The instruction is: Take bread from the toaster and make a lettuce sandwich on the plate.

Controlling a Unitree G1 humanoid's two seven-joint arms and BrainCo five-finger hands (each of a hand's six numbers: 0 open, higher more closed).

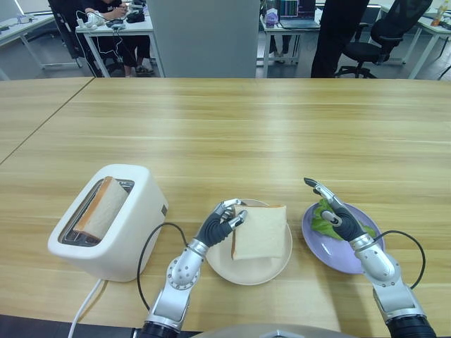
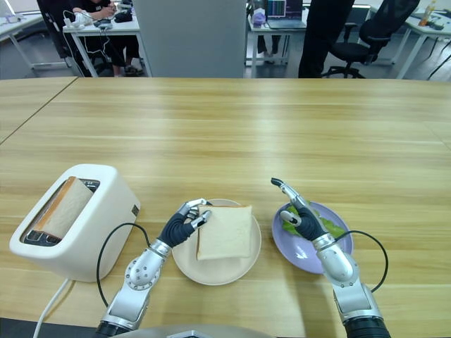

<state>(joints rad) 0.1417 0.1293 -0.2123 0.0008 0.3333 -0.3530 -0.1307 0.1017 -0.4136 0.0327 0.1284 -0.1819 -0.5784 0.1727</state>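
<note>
white square bread slice lies on the round cream plate, left hand fingers curled at its edge. right hand, fingers spread above green lettuce on the purple plate, should pinch low, leaf only.

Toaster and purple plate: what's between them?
A beige plate holding a bread slice, with the left hand at the slice's left edge. Both eye views show it.

The toaster is cream, the bread white with tan crust on a beige plate, the lettuce green on a lilac plate, the worktop pale wood with fine grain lines
</note>
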